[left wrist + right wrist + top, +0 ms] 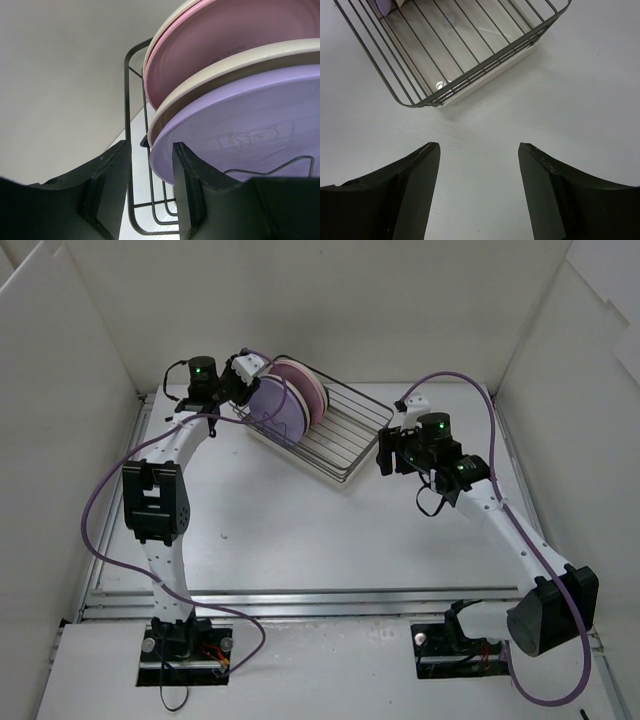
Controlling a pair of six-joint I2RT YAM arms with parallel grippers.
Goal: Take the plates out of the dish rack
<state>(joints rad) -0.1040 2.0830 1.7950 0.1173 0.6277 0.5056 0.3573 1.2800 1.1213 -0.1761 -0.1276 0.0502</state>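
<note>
Left gripper [150, 192]: fingers spread. The near rim of the lavender plate [240, 130] sits in the gap, close to the right finger; contact cannot be told. Nothing is pinched yet.

Right gripper [479, 192]: fingers spread wide and empty, over bare table [300, 530], just off the 4 o'clock end of the dish rack [345, 440].

Plate positions: all stand on edge, packed at the rack's 10 o'clock end. Lavender is nearest the left gripper, then a cream plate [200, 82], then the pink plate [225, 45], then another cream plate. No dark blue plate is in view.

Progress (judgement): no plate lies on the table in any view, and four are left in the rack. The 4 o'clock half of the rack holds nothing. The first lift, lavender, looks set up but not started.

Materials:
- Plates are round and shallow with smooth matte faces. The lavender one has a faint printed figure.
- The rack is thin dark wire with rounded corners and low sloping sides, over a pale tray [487, 75].
- The table is white and flat.
</note>
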